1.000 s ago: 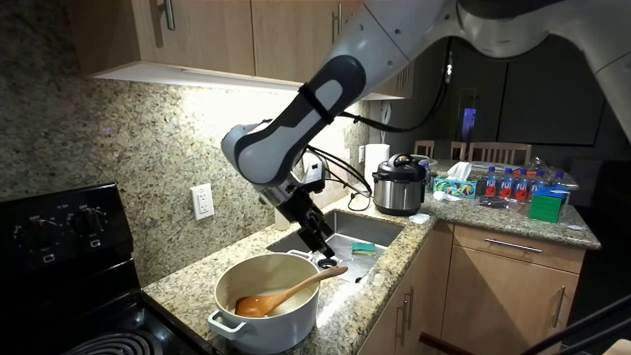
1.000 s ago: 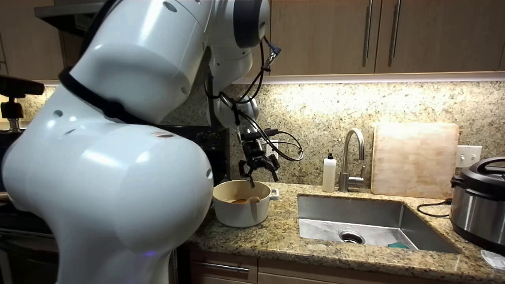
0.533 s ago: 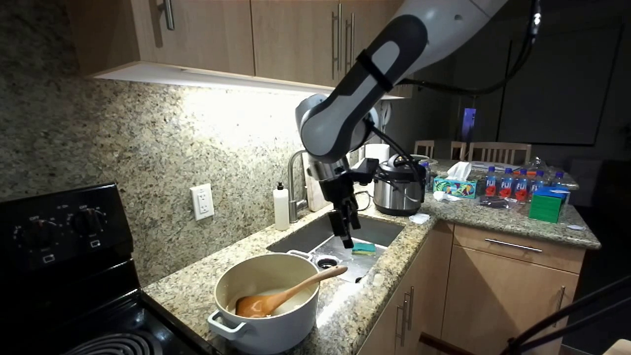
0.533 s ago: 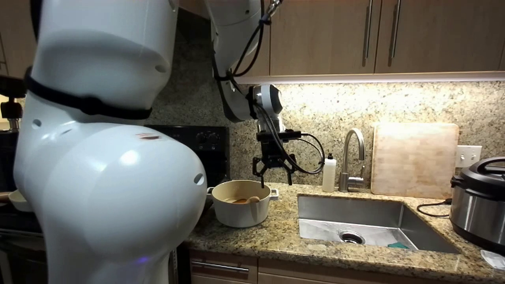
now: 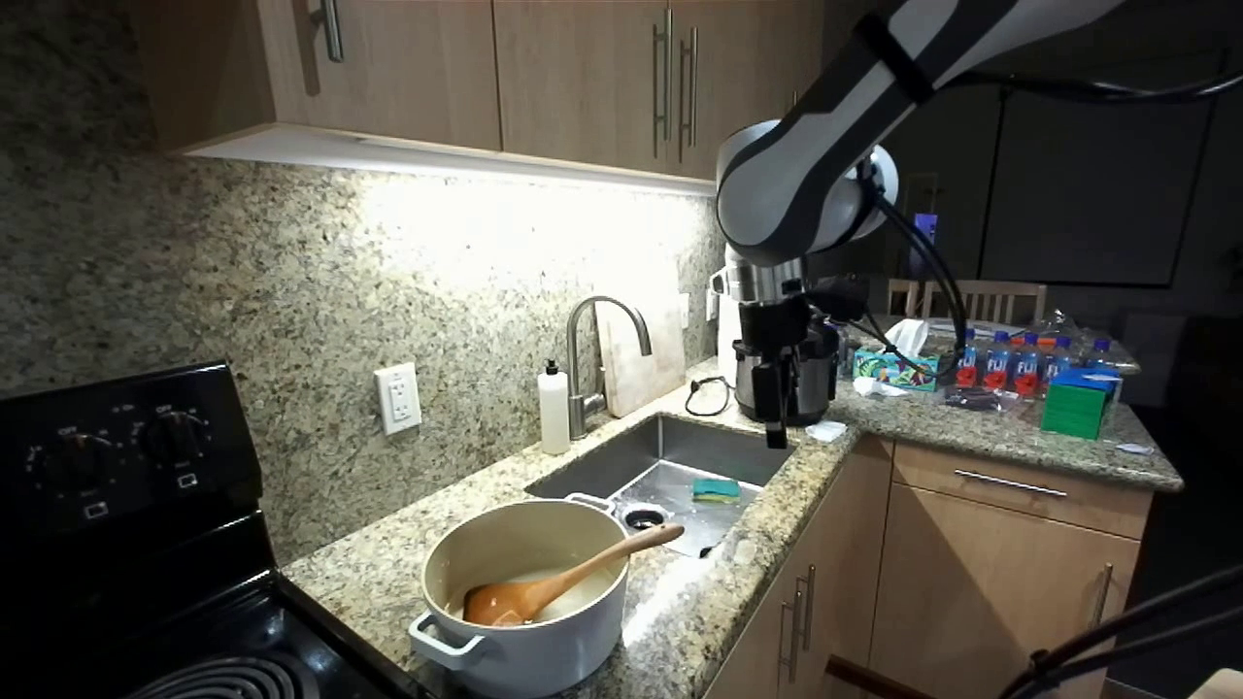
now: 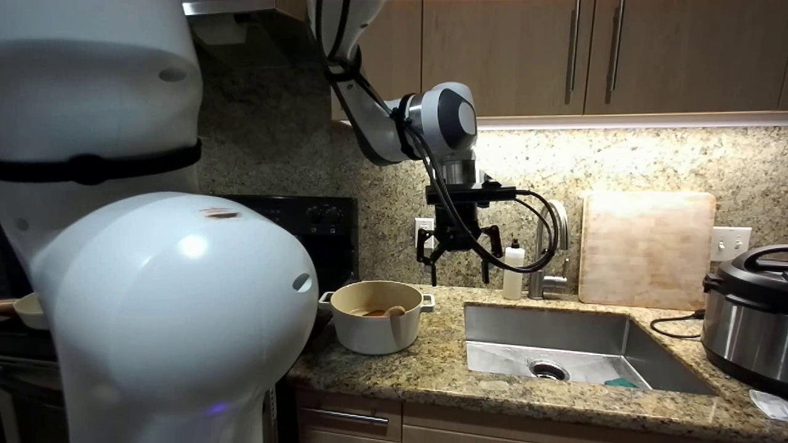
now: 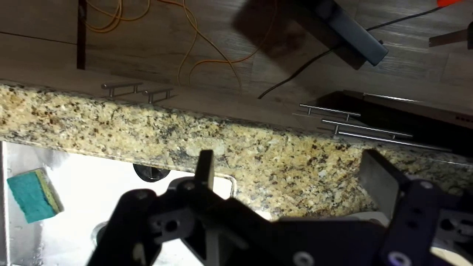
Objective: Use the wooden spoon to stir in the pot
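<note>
The wooden spoon (image 5: 555, 586) stands tilted in the pot (image 5: 544, 662), well apart from the claw (image 6: 460, 282), which hangs in the air up and to the right of the spoon in both exterior views, on the sink (image 6: 545, 323) side of the pot. The claw's fingers (image 6: 433, 274) point down and are parted — a clear gap lies between them. The wrist view shows the same spread, its pads (image 7: 377, 181) standing apart above the granite counter (image 7: 281, 173).

The spoon's bowl (image 5: 497, 604) is low inside the pot, at the left of the interior in an exterior view, and its long axis slants from there up to the right — across the pot and over the rim, the handle (image 5: 641, 542) jutting past the wall. In an exterior view the handle comes almost straight at the camera, so little more than its rounded end (image 6: 396, 311) shows plainly, by the near right part of the rim.
</note>
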